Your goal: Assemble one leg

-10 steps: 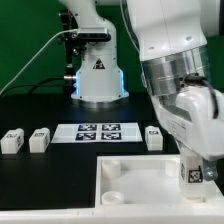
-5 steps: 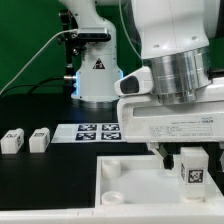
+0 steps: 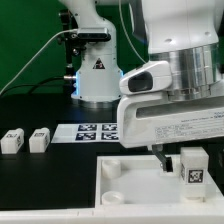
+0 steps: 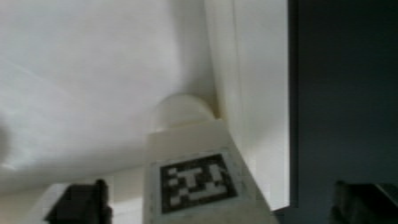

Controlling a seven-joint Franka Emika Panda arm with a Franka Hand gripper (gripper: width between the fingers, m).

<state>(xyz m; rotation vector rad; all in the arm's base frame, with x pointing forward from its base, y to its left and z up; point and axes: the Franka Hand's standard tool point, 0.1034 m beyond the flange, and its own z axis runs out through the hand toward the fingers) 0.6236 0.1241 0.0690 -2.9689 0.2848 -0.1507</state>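
A leg (image 3: pixel 193 168), a small white block with a square tag, stands upright on the right near corner of the large white panel (image 3: pixel 130 185). My gripper (image 3: pixel 190 160) straddles it from above. In the wrist view the leg (image 4: pixel 199 180) sits between my gripper's (image 4: pixel 222 205) two dark fingers with a gap on each side, so the jaws are open. One finger (image 3: pixel 160 158) shows to the exterior view's left of the leg, apart from it. Two more legs (image 3: pixel 12 140) (image 3: pixel 39 139) lie at the exterior view's left.
The marker board (image 3: pixel 92 131) lies behind the panel. The robot's base (image 3: pixel 97 75) stands at the back. The panel has a round socket (image 3: pixel 112 170) at its far left corner. My hand hides the table behind the right of the panel.
A second ago the hand was turned another way and close on the leg. It has since rotated, and its broad side now faces the camera. The leg has stayed in place.
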